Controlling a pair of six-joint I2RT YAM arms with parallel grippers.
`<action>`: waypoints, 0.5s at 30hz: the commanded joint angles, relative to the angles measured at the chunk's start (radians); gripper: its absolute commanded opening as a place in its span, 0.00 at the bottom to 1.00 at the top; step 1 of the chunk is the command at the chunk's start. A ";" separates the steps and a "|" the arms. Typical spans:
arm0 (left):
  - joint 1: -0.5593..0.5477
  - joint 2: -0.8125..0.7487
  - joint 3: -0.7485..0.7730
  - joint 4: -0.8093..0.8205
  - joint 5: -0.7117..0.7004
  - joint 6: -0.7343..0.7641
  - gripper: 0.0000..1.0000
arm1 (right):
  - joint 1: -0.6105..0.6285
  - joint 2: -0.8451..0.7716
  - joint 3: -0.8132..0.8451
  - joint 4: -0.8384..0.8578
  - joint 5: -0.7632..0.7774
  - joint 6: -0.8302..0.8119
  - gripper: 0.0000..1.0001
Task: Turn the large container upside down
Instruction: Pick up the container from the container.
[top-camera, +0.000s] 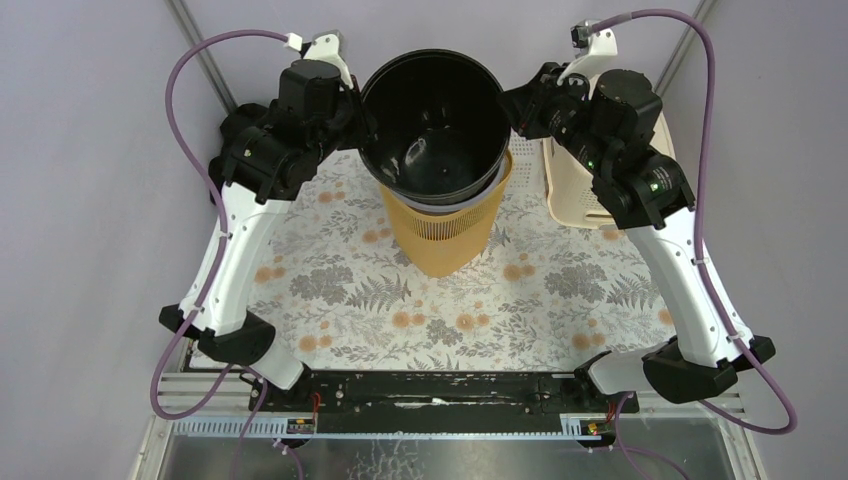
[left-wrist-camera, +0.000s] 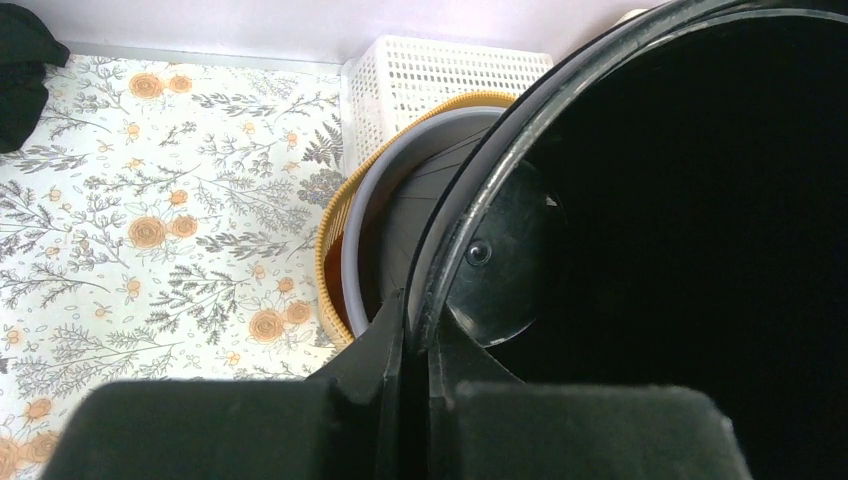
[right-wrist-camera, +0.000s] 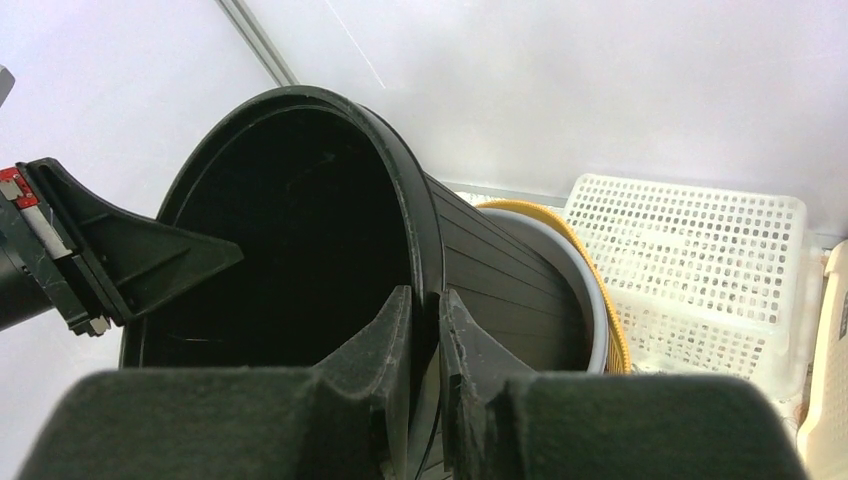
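Where the flowered cloth (top-camera: 560, 290) covers the table, the black bucket (top-camera: 435, 120) stands at the far middle with its mouth facing up, so it is not yet turned over. Its lower part sits inside a grey bin (left-wrist-camera: 360, 230), and that bin is in turn nested in an orange mesh basket (top-camera: 440, 240) standing on the cloth. The bucket leans a little out of the nest, with most of its ribbed wall showing above the grey rim. Just to the right of the orange basket, against the far wall, is a white basket (right-wrist-camera: 700, 260) with many small holes. The left gripper (left-wrist-camera: 418, 320) is clamped on the left side of the bucket's rim, one finger inside the wall and one outside. The right gripper (right-wrist-camera: 425, 300) pinches the right side of the rim in the same way, opposite the left one.
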 joint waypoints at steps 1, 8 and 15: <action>-0.008 -0.003 0.045 0.063 0.015 -0.029 0.00 | 0.013 -0.004 0.017 -0.022 -0.063 0.007 0.21; -0.007 -0.043 0.070 0.153 0.068 -0.042 0.00 | 0.014 -0.050 0.020 -0.051 0.001 -0.010 0.74; -0.007 -0.101 0.067 0.237 0.090 -0.035 0.00 | 0.013 -0.135 -0.025 -0.049 0.070 0.017 0.96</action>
